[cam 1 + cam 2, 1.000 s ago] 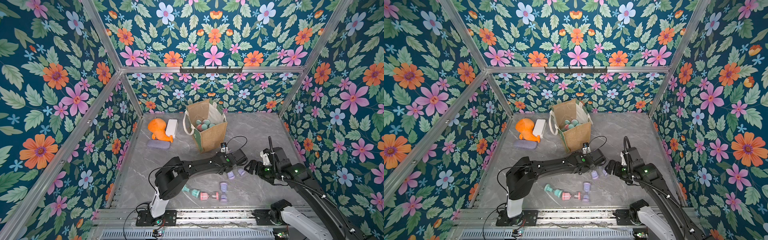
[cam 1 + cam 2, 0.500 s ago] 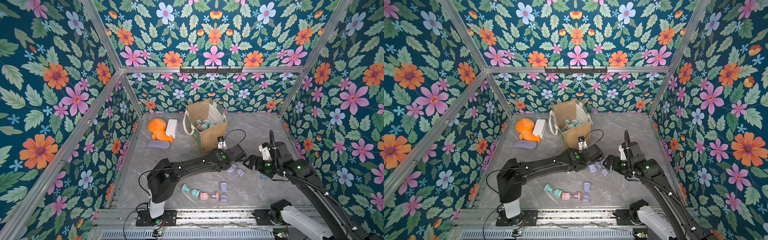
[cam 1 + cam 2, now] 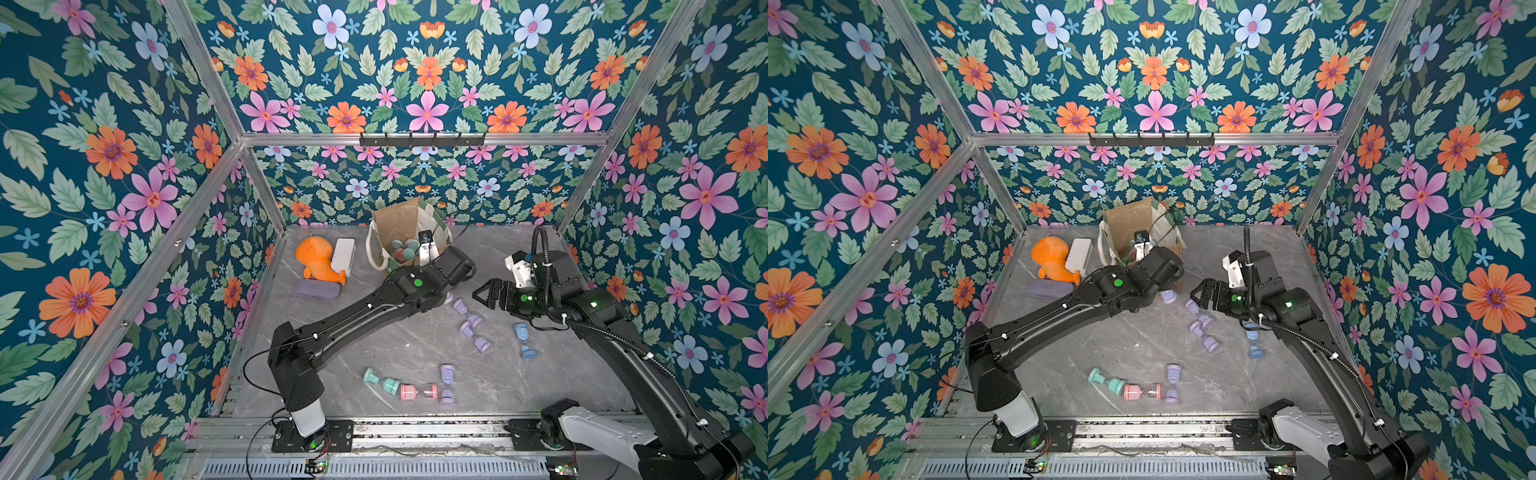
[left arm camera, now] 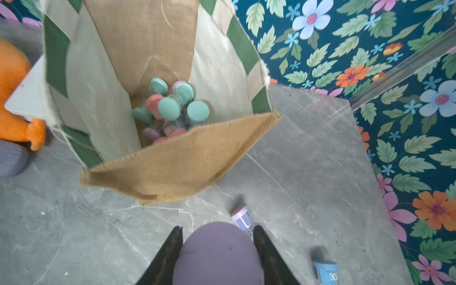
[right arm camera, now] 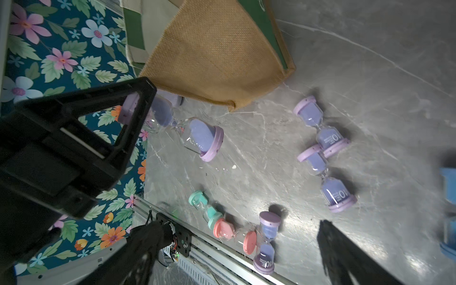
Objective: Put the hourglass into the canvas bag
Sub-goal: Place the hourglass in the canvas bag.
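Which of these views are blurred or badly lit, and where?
Left wrist view: the held lilac hourglass fills the foreground as an unfocused blob, and the rim of the canvas bag looks slightly smeared. Right wrist view: dim, with the blue hourglass blurred at the frame edge. Both top views: sharp, evenly lit.

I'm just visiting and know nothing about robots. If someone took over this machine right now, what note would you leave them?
Left gripper: shut on a purple hourglass, raised beside the canvas bag, not yet over its opening.
Right gripper: open, empty.
Done: several bagged hourglasses sit inside.
Left: drop in the held one, then collect the six loose hourglasses on the table.
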You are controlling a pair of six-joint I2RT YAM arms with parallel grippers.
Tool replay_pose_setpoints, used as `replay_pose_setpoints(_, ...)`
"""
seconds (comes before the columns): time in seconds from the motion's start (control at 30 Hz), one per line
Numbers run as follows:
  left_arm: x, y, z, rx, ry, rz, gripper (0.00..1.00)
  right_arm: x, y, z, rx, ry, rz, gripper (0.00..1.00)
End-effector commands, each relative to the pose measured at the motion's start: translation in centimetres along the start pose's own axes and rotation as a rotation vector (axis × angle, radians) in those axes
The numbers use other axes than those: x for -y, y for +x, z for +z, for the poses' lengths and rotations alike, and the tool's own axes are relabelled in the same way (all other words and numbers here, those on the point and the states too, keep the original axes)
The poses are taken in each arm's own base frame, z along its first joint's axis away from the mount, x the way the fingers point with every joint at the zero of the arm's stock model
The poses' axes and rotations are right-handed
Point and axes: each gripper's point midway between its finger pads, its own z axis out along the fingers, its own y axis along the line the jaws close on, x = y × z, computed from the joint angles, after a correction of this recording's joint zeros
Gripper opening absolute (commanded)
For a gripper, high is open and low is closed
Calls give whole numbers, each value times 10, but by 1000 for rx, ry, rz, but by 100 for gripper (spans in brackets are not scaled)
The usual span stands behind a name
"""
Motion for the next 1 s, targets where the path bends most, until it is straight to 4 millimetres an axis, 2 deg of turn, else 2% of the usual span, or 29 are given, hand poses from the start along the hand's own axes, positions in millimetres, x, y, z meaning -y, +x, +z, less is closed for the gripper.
replay_pose_setpoints(0.0, -2, -30, -8, 54, 11, 63, 36, -16, -13, 3, 18, -42, -40, 99)
replay_pose_setpoints(0.2, -16, -92, -13, 168, 21, 20, 36, -37, -30, 16, 27, -76, -72, 99)
replay_pose_setpoints(0.3, -27, -113, -3, 193, 11, -1, 36, -47, -38, 23, 36, -99, -84, 99)
replay_pose_setpoints(0.4, -34, -125, 16, 182, 24, -20, 36, -55, -47, 30, 46, -131, -85, 99)
replay_pose_setpoints(0.63, -48, -131, 79, 117, 37, -73, 36, -61, -58, 47, 47, -150, -75, 99)
replay_pose_setpoints(0.77, -53, -123, 115, 55, 39, -93, 36, -56, -58, 57, 34, -140, -67, 99)
replay_pose_setpoints(0.97, -66, -101, 166, -33, 25, -137, 36, -49, -57, 70, 17, -123, -50, 99)
